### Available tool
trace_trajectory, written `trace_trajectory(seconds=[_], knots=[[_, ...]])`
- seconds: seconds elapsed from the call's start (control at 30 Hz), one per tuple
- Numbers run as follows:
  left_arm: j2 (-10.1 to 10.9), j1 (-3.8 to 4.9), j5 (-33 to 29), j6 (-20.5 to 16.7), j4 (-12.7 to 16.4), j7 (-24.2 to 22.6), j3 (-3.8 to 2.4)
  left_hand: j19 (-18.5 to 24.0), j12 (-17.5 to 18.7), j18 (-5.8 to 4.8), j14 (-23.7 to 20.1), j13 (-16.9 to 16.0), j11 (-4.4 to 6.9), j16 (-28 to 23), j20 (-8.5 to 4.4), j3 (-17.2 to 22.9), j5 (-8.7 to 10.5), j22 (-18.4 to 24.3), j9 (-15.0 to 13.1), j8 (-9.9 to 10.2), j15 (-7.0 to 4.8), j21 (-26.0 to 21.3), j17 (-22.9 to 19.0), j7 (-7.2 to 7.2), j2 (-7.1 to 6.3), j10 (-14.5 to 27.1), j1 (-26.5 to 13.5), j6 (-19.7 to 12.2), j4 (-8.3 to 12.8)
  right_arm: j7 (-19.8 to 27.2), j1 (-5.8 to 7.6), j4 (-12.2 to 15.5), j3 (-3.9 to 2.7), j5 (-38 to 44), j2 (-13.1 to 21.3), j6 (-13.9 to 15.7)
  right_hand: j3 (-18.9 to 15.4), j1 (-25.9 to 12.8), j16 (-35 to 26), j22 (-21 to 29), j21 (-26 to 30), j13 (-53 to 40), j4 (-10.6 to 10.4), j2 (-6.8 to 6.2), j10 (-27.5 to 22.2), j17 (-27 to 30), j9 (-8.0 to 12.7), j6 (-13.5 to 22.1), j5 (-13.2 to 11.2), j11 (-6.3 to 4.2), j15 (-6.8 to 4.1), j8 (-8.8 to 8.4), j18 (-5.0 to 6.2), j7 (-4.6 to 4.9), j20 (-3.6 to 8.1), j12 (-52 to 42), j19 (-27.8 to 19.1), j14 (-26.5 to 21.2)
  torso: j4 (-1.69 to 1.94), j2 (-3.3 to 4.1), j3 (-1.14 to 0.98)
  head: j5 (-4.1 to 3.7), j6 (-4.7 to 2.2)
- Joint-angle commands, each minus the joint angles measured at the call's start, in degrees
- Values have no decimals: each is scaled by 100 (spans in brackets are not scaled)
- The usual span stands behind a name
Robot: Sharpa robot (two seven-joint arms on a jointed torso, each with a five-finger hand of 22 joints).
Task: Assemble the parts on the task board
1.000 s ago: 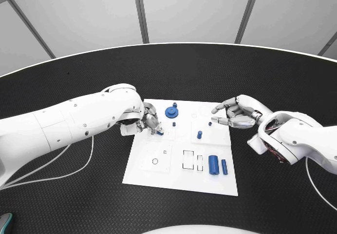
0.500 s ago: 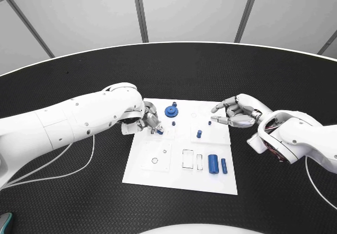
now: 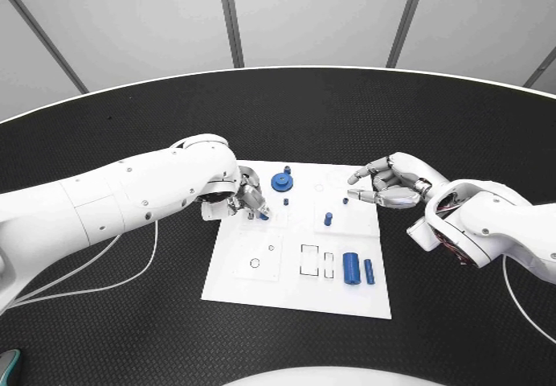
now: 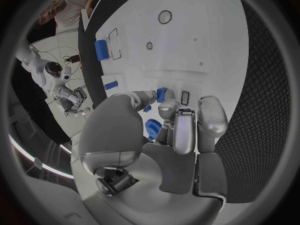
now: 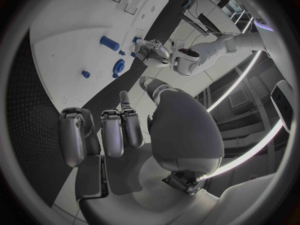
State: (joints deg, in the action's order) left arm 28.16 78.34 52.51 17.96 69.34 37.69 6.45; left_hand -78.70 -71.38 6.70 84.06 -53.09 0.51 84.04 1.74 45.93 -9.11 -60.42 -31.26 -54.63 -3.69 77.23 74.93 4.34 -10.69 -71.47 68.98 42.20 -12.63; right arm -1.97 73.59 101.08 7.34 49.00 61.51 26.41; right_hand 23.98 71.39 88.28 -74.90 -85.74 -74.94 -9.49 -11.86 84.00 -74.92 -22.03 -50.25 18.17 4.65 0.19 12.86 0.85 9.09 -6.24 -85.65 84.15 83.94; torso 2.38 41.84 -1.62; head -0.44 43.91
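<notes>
The white task board (image 3: 261, 285) lies mid-table. My left hand (image 3: 247, 197) hovers over its far left part and pinches a small blue part (image 3: 263, 215) at its fingertips; the left wrist view shows that part (image 4: 161, 95) between thumb and finger. A blue gear (image 3: 282, 183) stands just beyond the hand. Four small blue pegs (image 3: 286, 203) (image 3: 329, 219) stand upright in the board. Two blue cylinders (image 3: 351, 266) (image 3: 369, 271) lie near the board's right edge. My right hand (image 3: 388, 186) hangs at the far right corner, fingers loosely curled and apart, holding nothing.
Rectangular slots (image 3: 311, 261) and a round hole (image 3: 255, 264) mark the board's near half. The black table (image 3: 116, 322) runs wide around the board. White cables (image 3: 104, 273) trail below my left arm.
</notes>
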Motion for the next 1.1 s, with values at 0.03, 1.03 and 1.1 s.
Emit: trace_trajectory(seconds=[0.03, 1.03, 1.1], knots=[[-10, 0, 0, -19, -8, 5, 0, -30, -17, -117, 272, -14, -10, -22, 22, 850, -21, -7, 1, 19, -41, 26, 221, -21, 41, -49, -2, 36, 860, 1, 0, 1, 0, 0, 1, 1, -25, 9, -34, -774, 21, -1091, -18, 45, 235, -867, -8, -24, 29, -44, -31, 19, 85, 5, 45, 17, 247, 462, 8, -2, 2, -8, 11], [-115, -2, -23, 89, -156, 104, 2, -31, -150, -117, 275, -258, 88, -27, -31, 146, 42, -26, 69, 64, -115, 28, 229, -162, -120, -214, -476, 185, 639, 6, 0, -1, -1, 0, -1, 8, -27, 11, -37, -762, 30, -1078, -13, 41, 225, -860, -7, -20, 31, -45, -33, 25, 88, 4, 47, 31, 242, 461, 0, -11, 15, -29, 37], [-115, -2, -23, 90, -161, 110, 2, -30, -154, -117, 275, -266, 90, -28, -33, 124, 45, -22, 74, 67, -117, 26, 227, -164, -121, -217, -489, 197, 624, 6, 0, -2, -1, 0, -1, 8, -27, 11, -37, -762, 30, -1078, -13, 41, 225, -860, -7, -20, 31, -45, -33, 25, 88, 4, 47, 31, 242, 461, -1, -11, 16, -28, 43]])
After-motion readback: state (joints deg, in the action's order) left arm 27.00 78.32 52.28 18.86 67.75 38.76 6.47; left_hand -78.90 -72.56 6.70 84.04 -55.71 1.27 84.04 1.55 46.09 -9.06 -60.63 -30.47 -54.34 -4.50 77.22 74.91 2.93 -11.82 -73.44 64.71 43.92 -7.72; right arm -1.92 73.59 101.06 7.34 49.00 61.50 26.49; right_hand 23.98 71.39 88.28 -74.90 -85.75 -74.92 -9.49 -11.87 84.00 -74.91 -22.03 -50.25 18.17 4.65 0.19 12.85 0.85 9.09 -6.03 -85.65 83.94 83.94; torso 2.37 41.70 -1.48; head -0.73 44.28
